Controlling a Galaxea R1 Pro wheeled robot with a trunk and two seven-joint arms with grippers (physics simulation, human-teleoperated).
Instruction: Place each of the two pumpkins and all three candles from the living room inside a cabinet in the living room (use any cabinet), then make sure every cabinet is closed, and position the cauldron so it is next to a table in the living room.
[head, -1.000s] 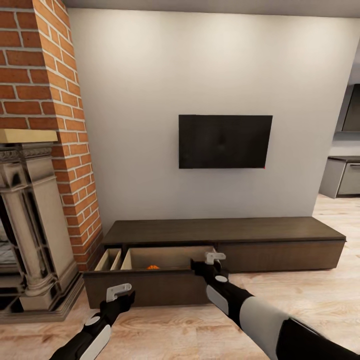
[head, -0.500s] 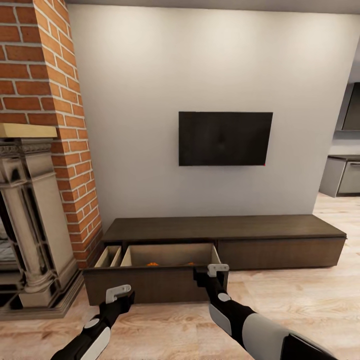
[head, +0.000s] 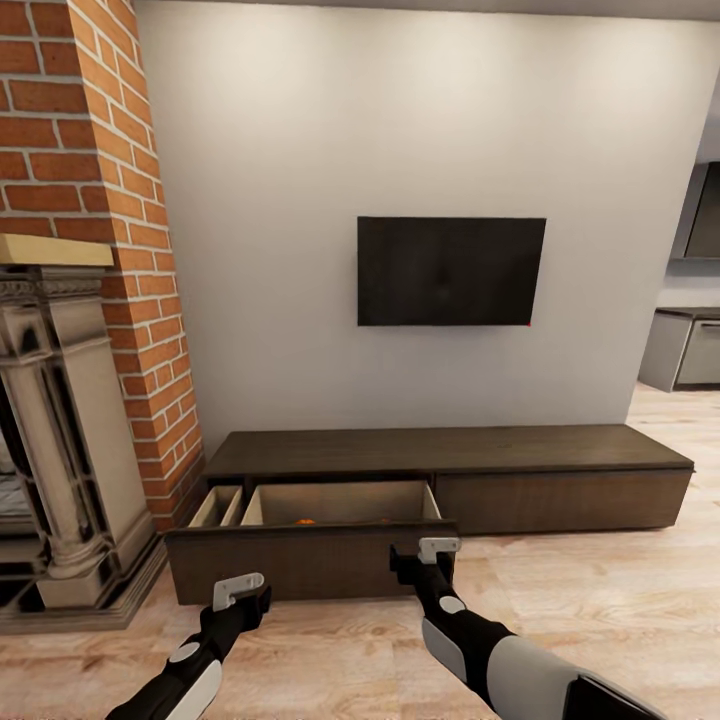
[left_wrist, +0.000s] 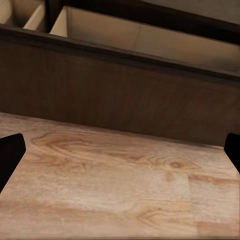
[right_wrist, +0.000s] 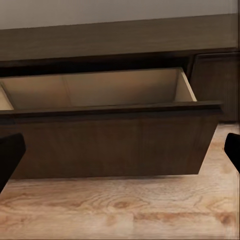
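Long low dark-brown wood cabinet (head: 450, 478): drawer (head: 300, 565) pulled out, orange pumpkins (head: 306, 521) inside. Left fingers (head: 238, 590) and right fingers (head: 438, 549) spread wide, empty. Risk: off-centre push skewing, jamming drawer.

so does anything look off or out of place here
Only the cabinet: its left drawer is pulled far out over the floor, while the right front sits flush. Bits of orange show inside it. Both grippers, left and right, are open, empty and in front of it. Nothing looks spilled or damaged.
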